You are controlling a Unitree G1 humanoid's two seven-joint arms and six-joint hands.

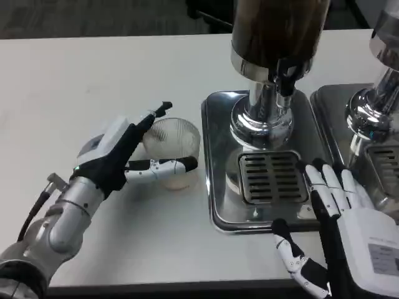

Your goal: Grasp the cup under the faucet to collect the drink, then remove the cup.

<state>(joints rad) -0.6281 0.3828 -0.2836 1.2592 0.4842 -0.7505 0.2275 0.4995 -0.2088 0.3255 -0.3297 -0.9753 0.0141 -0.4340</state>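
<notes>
Cup (pixel 174 146) on table, contents unclear; left hand (pixel 124 156) spread wide around it; right hand (pixel 355 230) wide, empty.

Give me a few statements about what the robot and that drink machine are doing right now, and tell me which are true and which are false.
1. The clear cup stands on the white table, beside the metal drip tray. True.
2. The cup is already under the faucet. False: it stands to the left of the tray, not on the grate.
3. The left hand has fingers on either side of the cup. True.
4. The right hand is holding the cup. False: it is open, with its fingers spread near the tray's front right corner.
5. The cup is lying on its side. False: it stands upright, mouth up.
</notes>
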